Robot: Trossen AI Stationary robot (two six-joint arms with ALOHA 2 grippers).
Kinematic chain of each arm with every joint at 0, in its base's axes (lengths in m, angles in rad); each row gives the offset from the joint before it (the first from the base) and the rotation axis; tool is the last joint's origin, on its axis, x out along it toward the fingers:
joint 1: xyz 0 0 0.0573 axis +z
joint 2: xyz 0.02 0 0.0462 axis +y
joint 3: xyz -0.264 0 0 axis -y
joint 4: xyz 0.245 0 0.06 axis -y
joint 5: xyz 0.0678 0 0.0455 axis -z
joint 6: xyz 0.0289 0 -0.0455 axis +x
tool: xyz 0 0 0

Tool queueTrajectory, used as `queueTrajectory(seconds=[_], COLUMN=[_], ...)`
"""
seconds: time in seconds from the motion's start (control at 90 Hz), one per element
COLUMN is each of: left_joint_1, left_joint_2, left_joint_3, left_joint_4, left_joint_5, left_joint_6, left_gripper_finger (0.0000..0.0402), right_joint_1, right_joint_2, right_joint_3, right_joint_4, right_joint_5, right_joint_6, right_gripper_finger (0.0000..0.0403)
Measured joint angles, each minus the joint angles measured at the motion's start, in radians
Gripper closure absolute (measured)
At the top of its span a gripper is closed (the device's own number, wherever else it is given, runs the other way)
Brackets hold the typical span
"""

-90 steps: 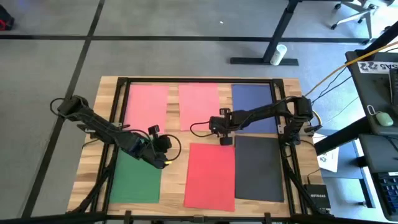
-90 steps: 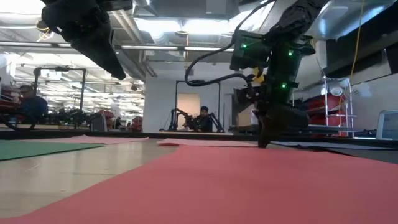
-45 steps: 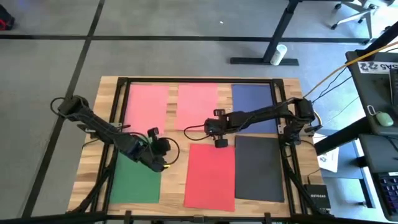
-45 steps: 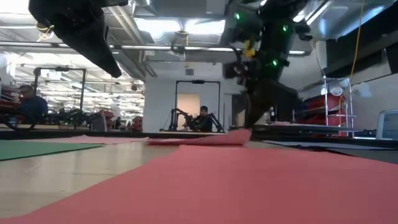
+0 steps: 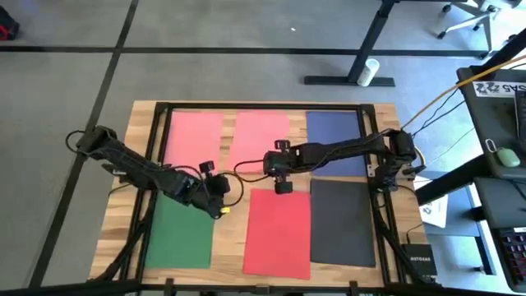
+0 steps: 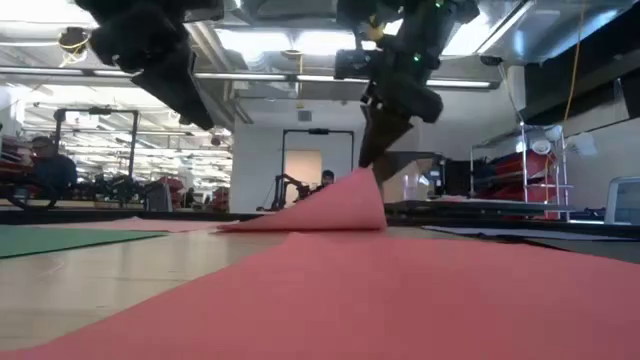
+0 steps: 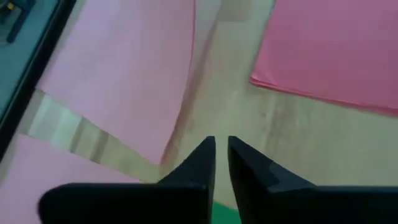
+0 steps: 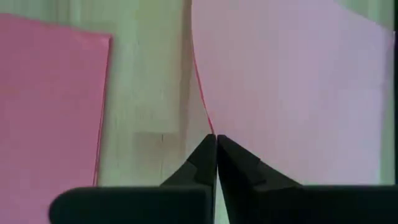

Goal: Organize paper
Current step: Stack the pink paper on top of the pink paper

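Six paper sheets lie on the wooden table: two pink (image 5: 194, 138) (image 5: 260, 131) and navy blue (image 5: 333, 136) along the far side, green (image 5: 179, 238), red (image 5: 278, 232) and dark grey (image 5: 343, 222) along the near side. My right gripper (image 5: 278, 170) is shut on the middle pink sheet (image 8: 292, 81), whose near right corner stands raised above the table (image 6: 350, 205). My left gripper (image 7: 221, 146) hovers over bare wood beyond the green sheet's far right corner (image 7: 219, 215). Its fingers are a narrow gap apart and hold nothing. My right gripper pinches the middle pink sheet at its edge (image 8: 209, 127), by the near right corner, between the two fingertips. The fingers come slanting down from the table's right side. The held corner (image 6: 372, 180) is lifted and the sheet curves down from it to the table.
A black frame rail (image 5: 156, 148) runs around the sheets near the table's edges. Strips of bare wood (image 7: 261, 124) separate the sheets. Beyond the table's right edge stands a desk with a mouse (image 5: 505, 156) and papers. People sit far off in the room (image 6: 40, 165).
My right gripper has moved toward the table's left edge and upward. It has drawn the middle pink sheet's near right corner off the table, so that part curls up while the far part stays flat. My left gripper has shifted slightly toward the far edge.
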Motion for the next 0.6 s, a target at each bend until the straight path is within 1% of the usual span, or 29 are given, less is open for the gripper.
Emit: queueTrajectory(seconds=[0.144, 0.233, 0.322, 0.389, 0.467, 0.6], left_joint_1=[0.028, 0.037, 0.042, 0.042, 0.035, 0.004], left_joint_2=[0.0, 0.0, 0.0, 0.0, 0.0, 0.0], left_joint_3=[0.0, 0.0, 0.0, 0.0, 0.0, 0.0], left_joint_4=[-0.011, -0.067, -0.145, -0.193, -0.233, -0.25], left_joint_5=[0.0, 0.001, 0.001, 0.001, -0.004, -0.084], left_joint_6=[-0.047, -0.071, -0.132, -0.179, -0.218, -0.247], left_gripper_finger=[0.0318, 0.0297, 0.0287, 0.0288, 0.0301, 0.0336], right_joint_1=[0.0, 0.0, 0.0, 0.0, 0.0, 0.0], right_joint_2=[0.0, 0.0, 0.0, 0.0, 0.0, 0.0], right_joint_3=[0.02, 0.027, 0.03, 0.03, 0.03, 0.03], right_joint_4=[-0.01, -0.012, -0.013, -0.013, -0.02, -0.039], right_joint_5=[0.0, 0.0, 0.0, 0.0, 0.0, 0.0], right_joint_6=[0.0, 0.0, 0.0, 0.004, 0.012, 0.02], right_gripper_finger=[0.0403, 0.0403, 0.0403, 0.0403, 0.0403, 0.0403])
